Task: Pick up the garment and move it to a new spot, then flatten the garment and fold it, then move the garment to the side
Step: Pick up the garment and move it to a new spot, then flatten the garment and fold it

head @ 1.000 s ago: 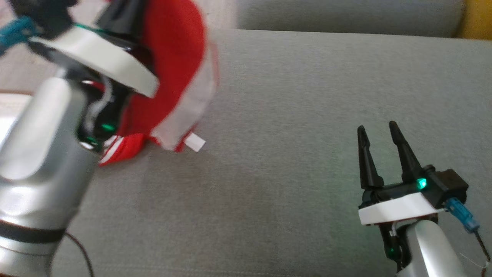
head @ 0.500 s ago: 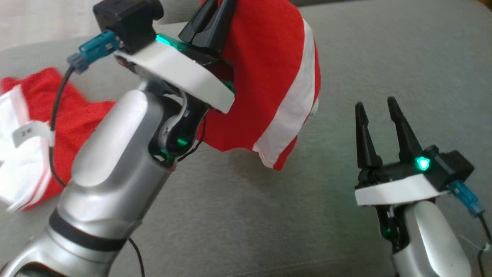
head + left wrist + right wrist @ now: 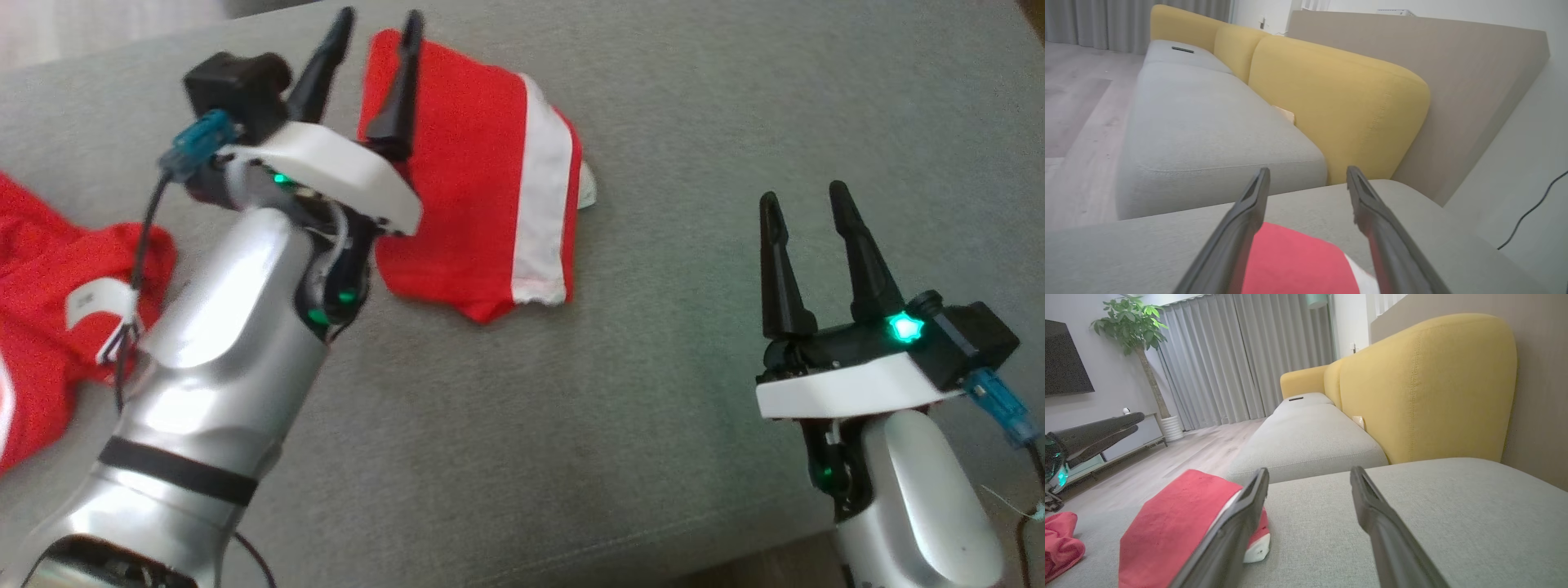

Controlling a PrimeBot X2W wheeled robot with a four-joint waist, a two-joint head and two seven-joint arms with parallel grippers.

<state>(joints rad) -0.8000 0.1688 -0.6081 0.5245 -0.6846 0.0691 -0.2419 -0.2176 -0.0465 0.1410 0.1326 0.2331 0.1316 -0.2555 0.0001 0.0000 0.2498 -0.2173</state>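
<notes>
The left gripper point(image 3: 380, 18) has just let go: its fingers stand spread and empty, and the red garment point(image 3: 482, 212) that hung from them now lies flat and folded near the far edge of the grey cushion point(image 3: 653, 425), so the other garment looks next. The left arm reaches forward over the garment's left side. The right gripper point(image 3: 802, 193) waits open near the right edge.

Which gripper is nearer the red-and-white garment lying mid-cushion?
Left. The left gripper hangs open over the edge of the garment; the right gripper stands open well off to its right.
</notes>
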